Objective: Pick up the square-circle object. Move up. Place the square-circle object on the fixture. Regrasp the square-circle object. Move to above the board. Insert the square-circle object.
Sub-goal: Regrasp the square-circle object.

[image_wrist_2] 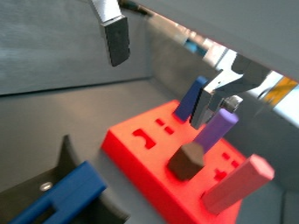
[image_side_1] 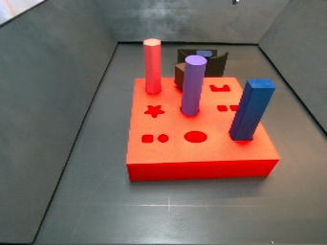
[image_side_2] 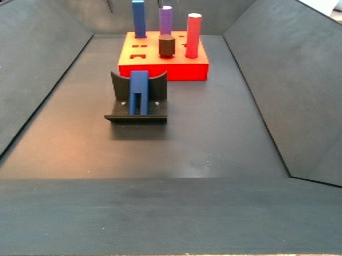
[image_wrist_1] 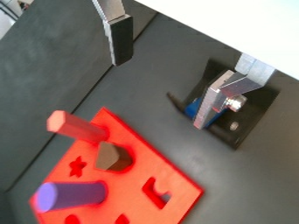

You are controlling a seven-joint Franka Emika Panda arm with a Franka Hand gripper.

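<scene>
Blue piece: the square-circle object [image_side_2: 138,92] rests on the fixture [image_side_2: 136,113], near the board [image_side_2: 150,68].
Gripper: the gripper [image_wrist_1: 118,39] hangs high, holding nothing; both fingers show, fully open.
Regrasp: descend centred, close squarely.

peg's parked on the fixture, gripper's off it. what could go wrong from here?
1. Regrasp: the gripper hangs clear of the square-circle object, which sits in the fixture. Both fingers show, and the jaws are fully open. An off-centre close could twist the piece.
2. Insertion: the board carries the tall purple cylinder and blue post. A low approach might clip them.
</scene>
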